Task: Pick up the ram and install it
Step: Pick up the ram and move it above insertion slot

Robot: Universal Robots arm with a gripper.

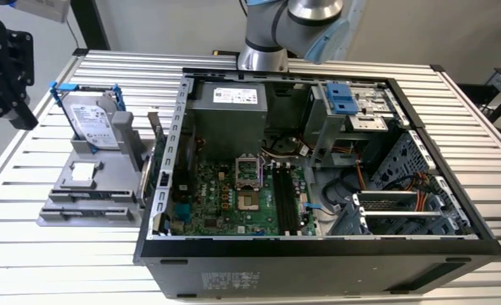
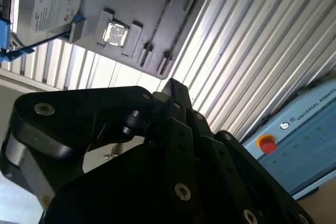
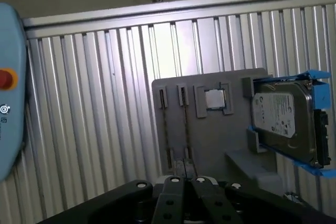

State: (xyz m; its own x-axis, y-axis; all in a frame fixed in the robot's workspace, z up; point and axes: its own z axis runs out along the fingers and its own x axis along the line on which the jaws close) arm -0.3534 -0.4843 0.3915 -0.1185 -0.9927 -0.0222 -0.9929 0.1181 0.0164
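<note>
Ram [image 3: 185,124] stands on edge in gray fixture [image 3: 231,135] on table [image 3: 94,103]; pincer [image 3: 185,179] hangs apart from it, clenched, gripping nothing.

A ribbed aluminium table [image 1: 55,254] (bright glare on its slats) stands before a pale wall [image 1: 174,25].

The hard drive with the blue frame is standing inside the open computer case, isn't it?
Not quite. The hard drive with the blue frame stands on the grey holder outside the open computer case, on the exterior view's left of it. The exterior view shows this.
</note>
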